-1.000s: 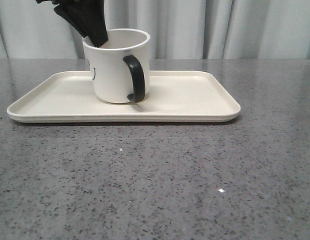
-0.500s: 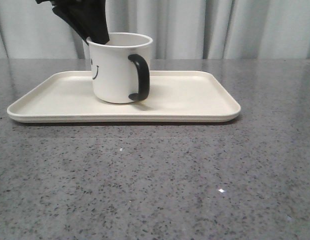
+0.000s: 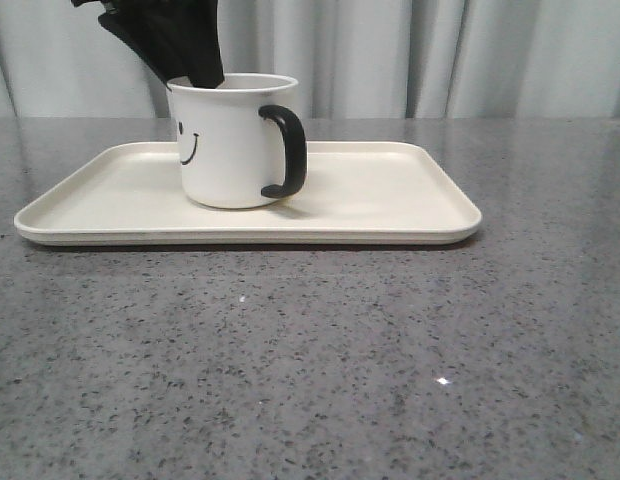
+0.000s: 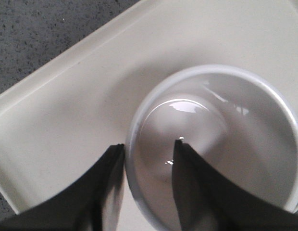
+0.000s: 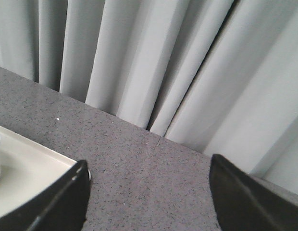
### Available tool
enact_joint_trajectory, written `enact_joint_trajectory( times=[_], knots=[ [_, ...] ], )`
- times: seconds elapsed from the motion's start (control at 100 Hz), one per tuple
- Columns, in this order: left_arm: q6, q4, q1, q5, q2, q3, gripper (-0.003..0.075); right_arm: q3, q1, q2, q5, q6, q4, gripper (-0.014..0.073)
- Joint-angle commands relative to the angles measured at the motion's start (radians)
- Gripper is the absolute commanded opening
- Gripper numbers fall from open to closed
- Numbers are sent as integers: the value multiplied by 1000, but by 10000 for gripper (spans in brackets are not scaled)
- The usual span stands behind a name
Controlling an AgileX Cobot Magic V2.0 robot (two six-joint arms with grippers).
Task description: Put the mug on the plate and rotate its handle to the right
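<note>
The white mug (image 3: pixel 225 150) with the smiley face stands upright on the cream plate (image 3: pixel 390 200), left of its middle. Its black handle (image 3: pixel 290 150) points to the right and slightly toward the camera. My left gripper (image 3: pixel 195 65) comes down from above at the mug's back left rim. In the left wrist view the gripper (image 4: pixel 150 143) straddles the mug (image 4: pixel 221 144) wall, one finger outside touching the rim, the other inside and apart from the wall. The jaws are open. My right gripper (image 5: pixel 149 163) is open and empty above the table, beside the plate's corner (image 5: pixel 33 163).
The grey speckled table (image 3: pixel 310 370) stretches in front of the plate. Grey curtains (image 3: pixel 440 60) hang behind the table's far edge. The right arm does not show in the front view.
The mug has turned so the handle swung from the front toward the right, and the smiley face has come into view. The mug went from tilted to standing upright.
</note>
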Motion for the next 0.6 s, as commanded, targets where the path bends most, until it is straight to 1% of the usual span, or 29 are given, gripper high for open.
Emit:
enact_joint_trajectory(
  times=[0.0,0.11,0.3,0.4,0.41,0.47,0.59],
  knots=[
    [-8,-24,-10,-24,-52,-45,247,-31,-1,4,-58,-5,14,525],
    [-8,-24,-10,-21,-53,-77,247,-31,-1,4,-58,-5,14,525],
    [-8,5,-10,23,-54,-157,247,-31,-1,4,-58,-5,14,525],
    [-8,37,-8,71,-55,-203,247,-31,-1,4,-58,-5,14,525],
    [-8,42,16,75,-55,-209,247,-31,-1,4,-58,-5,14,525],
    [-14,68,16,115,-55,-233,247,-31,-1,4,-60,-5,14,525],
    [-42,126,16,115,-84,-242,246,-31,-1,4,-60,-5,14,525]
  ],
)
